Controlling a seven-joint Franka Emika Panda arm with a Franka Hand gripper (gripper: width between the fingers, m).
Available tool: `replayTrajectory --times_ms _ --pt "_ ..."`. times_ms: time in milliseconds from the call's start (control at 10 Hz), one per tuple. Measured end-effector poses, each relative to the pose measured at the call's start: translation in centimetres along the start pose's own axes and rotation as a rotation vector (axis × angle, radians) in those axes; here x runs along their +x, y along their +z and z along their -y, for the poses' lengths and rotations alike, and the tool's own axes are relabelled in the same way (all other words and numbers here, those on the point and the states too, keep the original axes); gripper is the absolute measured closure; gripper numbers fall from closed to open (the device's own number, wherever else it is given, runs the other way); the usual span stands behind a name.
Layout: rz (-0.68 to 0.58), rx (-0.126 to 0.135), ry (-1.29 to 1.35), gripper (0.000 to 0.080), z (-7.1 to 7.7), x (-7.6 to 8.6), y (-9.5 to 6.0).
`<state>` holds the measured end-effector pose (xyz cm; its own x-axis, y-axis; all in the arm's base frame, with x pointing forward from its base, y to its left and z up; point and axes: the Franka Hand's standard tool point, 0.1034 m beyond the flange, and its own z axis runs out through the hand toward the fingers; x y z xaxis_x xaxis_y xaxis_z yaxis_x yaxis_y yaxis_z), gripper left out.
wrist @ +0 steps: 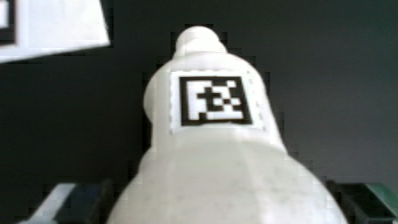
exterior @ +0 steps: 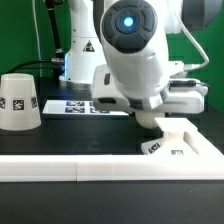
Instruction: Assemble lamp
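Observation:
My gripper (wrist: 214,214) is shut on the white bulb (wrist: 210,140), which fills the wrist view with a square tag on its neck. Dark fingers (wrist: 64,204) show on either side of it. In the exterior view the gripper (exterior: 150,116) is mostly hidden by the arm. A bit of the bulb (exterior: 150,124) shows under the hand, just above the left end of the flat square base (exterior: 188,148). I cannot tell if bulb and base touch. The truncated-cone shade (exterior: 19,101) stands upright at the exterior view's left. A white corner with a tag (wrist: 50,30) lies beyond the bulb.
The marker board (exterior: 74,104) lies flat on the black table behind the shade and the arm. A long white border rail (exterior: 70,170) runs along the front edge. The robot's white pedestal (exterior: 80,45) stands at the back.

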<state>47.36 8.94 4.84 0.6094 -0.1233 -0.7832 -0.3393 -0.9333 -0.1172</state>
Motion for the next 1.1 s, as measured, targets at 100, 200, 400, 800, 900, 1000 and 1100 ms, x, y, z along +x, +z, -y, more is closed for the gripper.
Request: replayTrajectory --times_ms 100,200,400,800,900,1000,1100 --pt "0.011 0.004 -0.002 0.0223 -0.1 -0.8 -1.1" --pt "0.027 0.01 -0.007 0.0223 -0.2 -1.7 -2.7" --pt "0.018 0.023 -0.016 0.0223 0.0 -2.0 -5.1" --pt "-0.161 0.038 -0.015 0.0222 0.4 -0.6 -5.9" --pt "-0.225 0.039 -0.038 0.0222 0.3 -0.7 -6.7" --pt "-0.307 0.035 -0.061 0.0222 0.5 -1.1 -8.4" --pt "-0.361 0.034 -0.076 0.0222 0.7 -1.8 -9.7"
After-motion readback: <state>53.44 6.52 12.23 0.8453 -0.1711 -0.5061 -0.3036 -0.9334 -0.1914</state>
